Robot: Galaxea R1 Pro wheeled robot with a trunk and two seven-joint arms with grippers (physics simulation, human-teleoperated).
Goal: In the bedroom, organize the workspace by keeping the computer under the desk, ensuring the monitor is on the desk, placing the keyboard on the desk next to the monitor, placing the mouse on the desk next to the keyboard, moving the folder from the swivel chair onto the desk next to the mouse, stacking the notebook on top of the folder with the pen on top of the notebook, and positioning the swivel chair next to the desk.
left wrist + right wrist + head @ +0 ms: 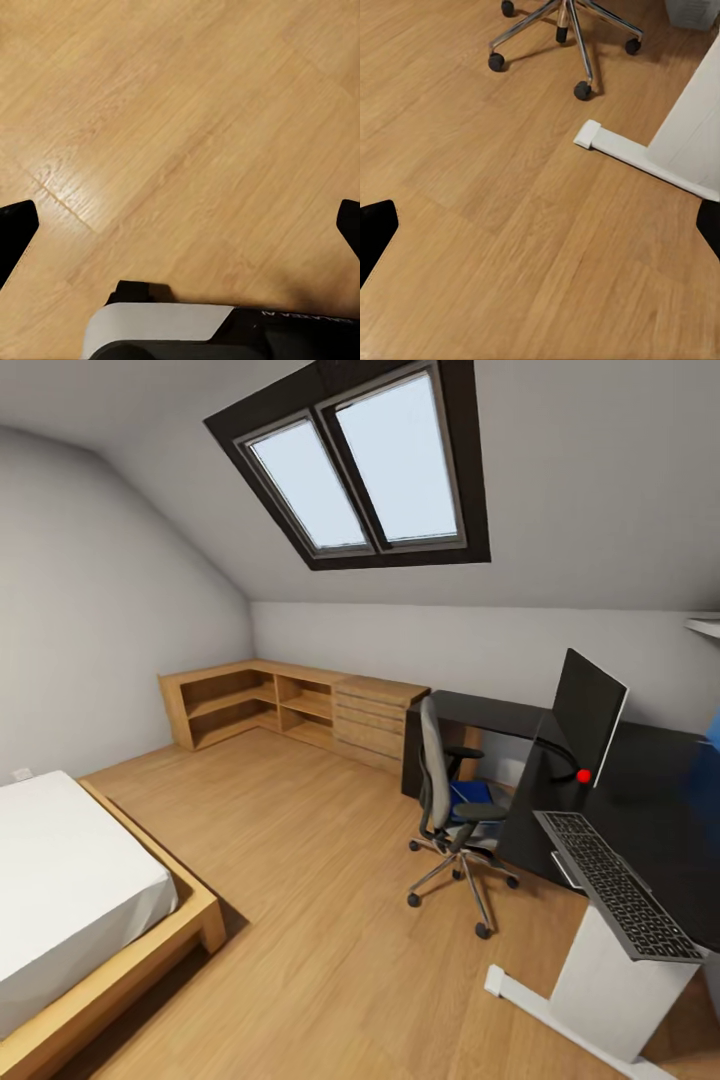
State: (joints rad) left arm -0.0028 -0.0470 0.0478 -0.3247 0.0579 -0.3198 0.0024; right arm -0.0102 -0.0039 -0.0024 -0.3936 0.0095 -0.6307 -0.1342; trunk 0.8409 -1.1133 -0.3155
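I see the black counter point(660, 800) at 3 o'clock carrying a dark monitor point(588, 715) and grey keyboard point(620, 885); swivel chair point(450, 815) beside. Left claw point(180, 225) and right claw point(540, 225) spread, empty.

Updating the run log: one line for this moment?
phase: approaching | swivel chair: beside desk | keyboard, monitor: on desk | grippers: open, empty

Swivel chair point(452, 815) close beside desk point(660, 800)

Even daylight enters through the skylight point(365, 465) at 12 o'clock. Soft shadows lie under the swivel chair point(455, 820) and bed point(80, 900). A pale sheen marks the wood floor point(75, 176). Wide-angle stretching bends the edges; rendering is slightly soft.
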